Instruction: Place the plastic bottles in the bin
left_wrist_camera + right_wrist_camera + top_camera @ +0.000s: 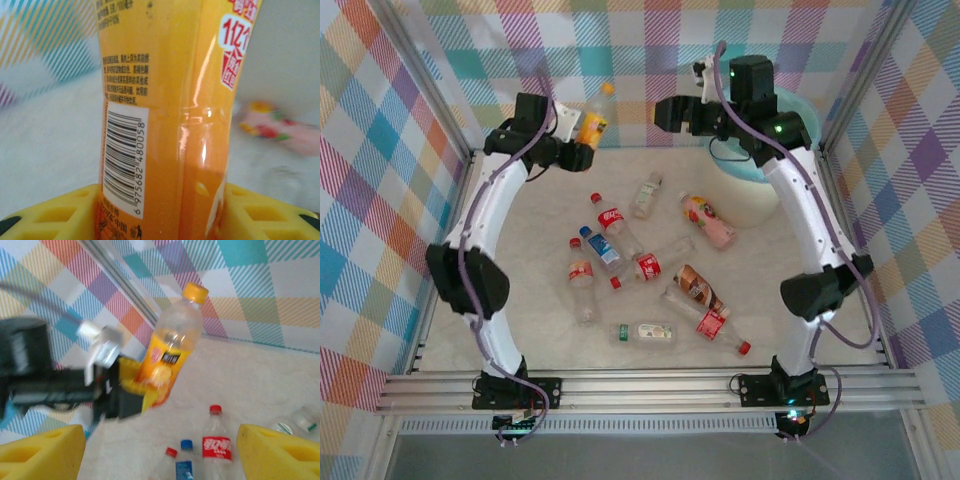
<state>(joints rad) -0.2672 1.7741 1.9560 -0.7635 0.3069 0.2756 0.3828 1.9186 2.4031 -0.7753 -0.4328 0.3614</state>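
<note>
My left gripper (582, 142) is raised at the back left, shut on an orange bottle (593, 124) with a yellow cap, held upright and tilted. In the left wrist view that orange bottle (165, 115) stands between the yellow fingers (55, 215). My right gripper (662, 113) hangs open in the air facing it, nothing between its fingers (277, 450); its camera sees the orange bottle (170, 355). The bin (760, 205), white with a mint-green liner, stands at the back right, partly hidden under the right arm. Several plastic bottles lie on the table, among them a pink one (710, 220) and a brown one (698, 287).
Other bottles lie mid-table: a red-labelled one (613, 222), a blue-labelled one (600, 248), and a clear one with a pale label (645, 332) near the front. Checked walls and metal frame posts close in the left, back and right sides.
</note>
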